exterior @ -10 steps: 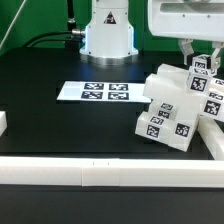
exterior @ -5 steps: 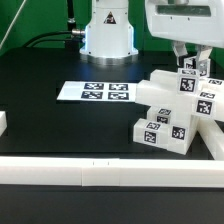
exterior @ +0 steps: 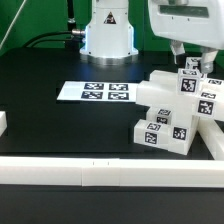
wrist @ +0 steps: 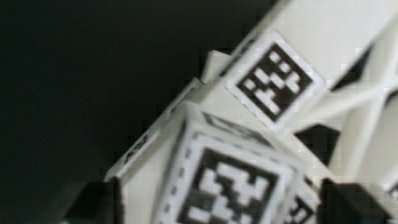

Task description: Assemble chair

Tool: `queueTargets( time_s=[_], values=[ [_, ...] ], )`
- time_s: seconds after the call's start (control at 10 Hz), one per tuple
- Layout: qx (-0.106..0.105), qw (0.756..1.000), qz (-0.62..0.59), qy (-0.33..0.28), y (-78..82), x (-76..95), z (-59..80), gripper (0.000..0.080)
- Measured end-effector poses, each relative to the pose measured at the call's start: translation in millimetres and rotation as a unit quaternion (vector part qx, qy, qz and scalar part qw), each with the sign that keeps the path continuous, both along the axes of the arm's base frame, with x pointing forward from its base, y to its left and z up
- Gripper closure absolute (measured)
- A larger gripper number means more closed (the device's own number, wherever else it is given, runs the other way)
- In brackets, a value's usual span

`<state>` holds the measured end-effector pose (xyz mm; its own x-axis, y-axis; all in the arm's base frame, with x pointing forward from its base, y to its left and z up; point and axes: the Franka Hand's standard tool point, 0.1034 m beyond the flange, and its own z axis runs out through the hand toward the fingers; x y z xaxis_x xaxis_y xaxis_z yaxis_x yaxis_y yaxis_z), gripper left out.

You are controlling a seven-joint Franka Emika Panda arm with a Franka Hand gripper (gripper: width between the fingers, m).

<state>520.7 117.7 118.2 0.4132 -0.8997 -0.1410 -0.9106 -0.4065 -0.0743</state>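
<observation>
The chair is a blocky white assembly with several black-and-white tags, standing at the exterior view's right on the black table. My gripper comes down from above onto its top and is opening around a tagged upper piece of the chair. In the wrist view the chair fills the right and lower part of the picture. A tagged block sits between the dark fingers of my gripper. The lower parts of the chair are hidden in the wrist view.
The marker board lies flat on the table left of the chair. A long white rail runs along the front edge. Another rail lies at the right, beside the chair. A small white block is at the left edge. The robot base stands behind.
The chair has turned from a tilted pose to a more upright one and shifted slightly, with the gripper at its top. In the last half second the gripper's fingers opened, while the chair hardly moved.
</observation>
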Motion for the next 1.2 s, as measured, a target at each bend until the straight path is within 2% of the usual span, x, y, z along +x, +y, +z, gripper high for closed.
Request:
queueTargets(
  time_s=[0.1, 0.2, 0.4, 0.6, 0.8, 1.0, 1.1, 1.2],
  values=[
    [-0.002, 0.999, 0.032, -0.003, 3.5, 3.6, 2.6, 0.0205],
    [-0.002, 0.997, 0.082, -0.011, 2.6, 3.2, 1.7, 0.0158],
    [-0.003, 0.986, 0.163, -0.023, 2.5, 2.7, 1.4, 0.0152],
    [-0.02, 0.951, 0.307, -0.032, 1.7, 2.3, 3.0, 0.0151],
    [-0.027, 0.91, 0.411, -0.042, 1.0, 2.0, 2.2, 0.0151],
    [-0.036, 0.87, 0.49, -0.049, 0.4, 1.8, 1.4, 0.0151],
    [-0.036, 0.858, 0.51, -0.053, 0.6, 1.7, 0.8, 0.0151],
    [-0.035, 0.86, 0.506, -0.053, 0.6, 1.7, 0.6, 0.0291]
  ],
)
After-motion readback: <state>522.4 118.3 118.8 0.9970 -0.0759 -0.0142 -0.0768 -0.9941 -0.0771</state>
